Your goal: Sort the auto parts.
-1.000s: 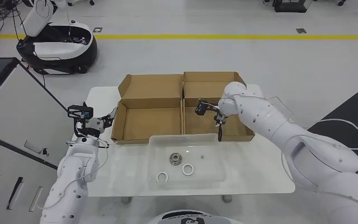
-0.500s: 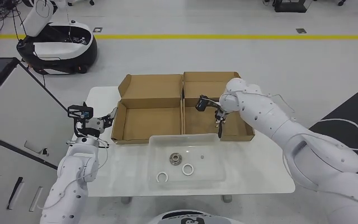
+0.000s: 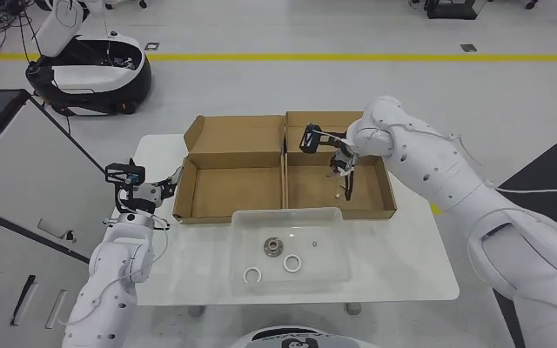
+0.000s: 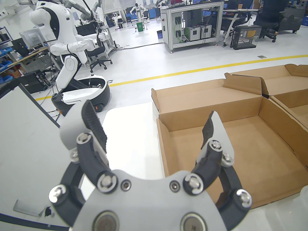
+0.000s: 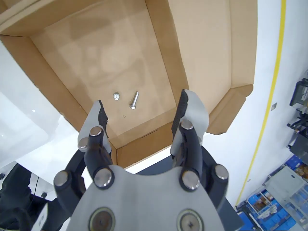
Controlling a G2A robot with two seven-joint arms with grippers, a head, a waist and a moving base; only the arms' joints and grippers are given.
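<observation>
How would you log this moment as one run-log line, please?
right gripper jaws open over right box | two bolts inside | left gripper jaws open by left box | round parts in tray

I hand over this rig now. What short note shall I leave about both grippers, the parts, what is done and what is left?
Left gripper: jaws open, holding nothing, beside the left box.
Right gripper: jaws open, holding nothing, above the right box.
Done: two bolts lie in the right box, apart from each other.
Left: the clear tray holds a metal ring, two white rings and one small piece, too small to identify; all wait for sorting.
</observation>
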